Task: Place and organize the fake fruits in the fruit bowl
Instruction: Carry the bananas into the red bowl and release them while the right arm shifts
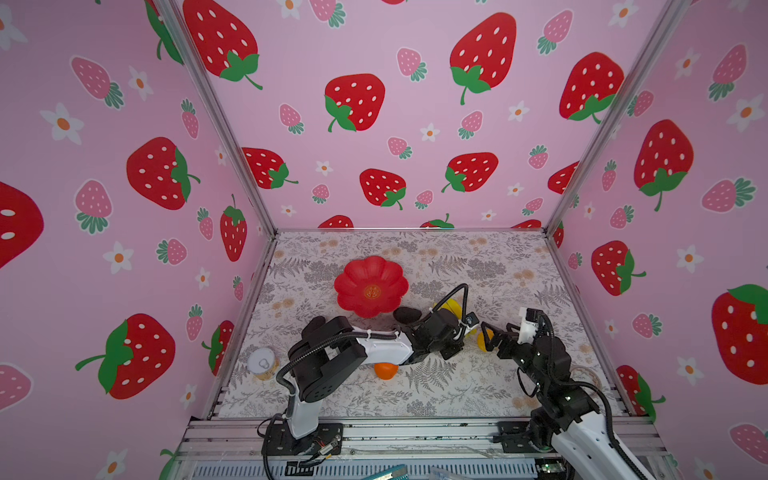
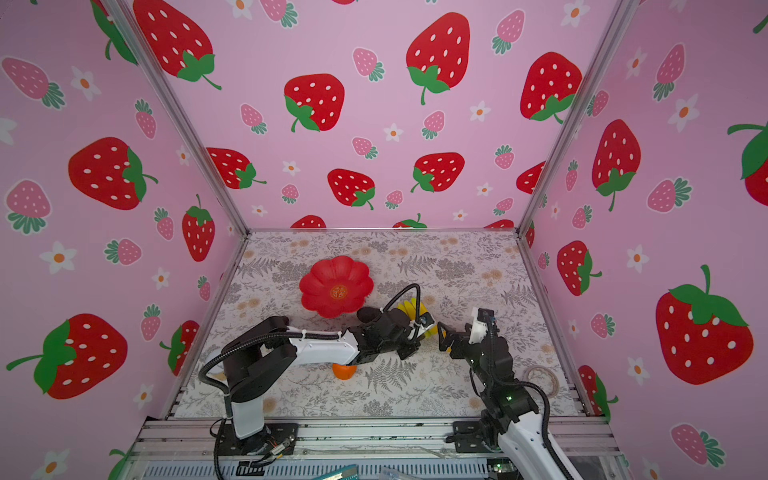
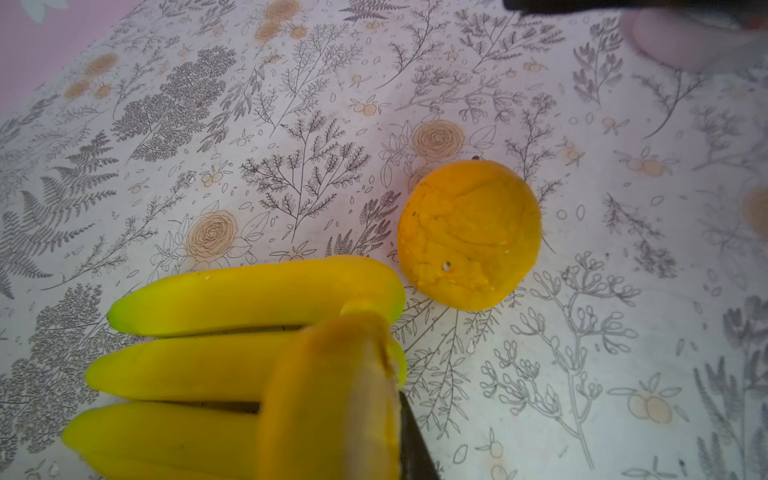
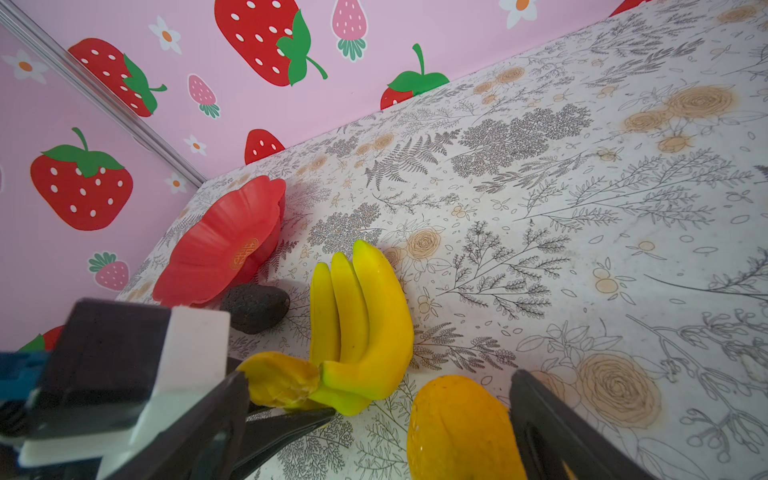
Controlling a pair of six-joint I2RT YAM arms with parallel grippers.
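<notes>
While the left gripper (image 3: 365,428) is clamped shut on the stem of the banana bunch (image 4: 361,316), the right gripper (image 4: 382,386) stands with its jaws apart, in the air above the small yellow pear-like fruit (image 4: 457,428) without gripping it. The bunch and the pear-like fruit sit just beside each other on the floral table (image 1: 457,266), right of centre in both top views. Whether the bunch has left the surface cannot be determined. The red fruit bowl (image 1: 345,286) sits behind the left arm, toward the back wall. One dark avocado (image 1: 405,315) lies just beside the bowl's near rim, outside it. The orange (image 1: 385,371) rests on the table beneath the left forearm. A white-lidded can (image 1: 263,363) stands at the table's left edge.
</notes>
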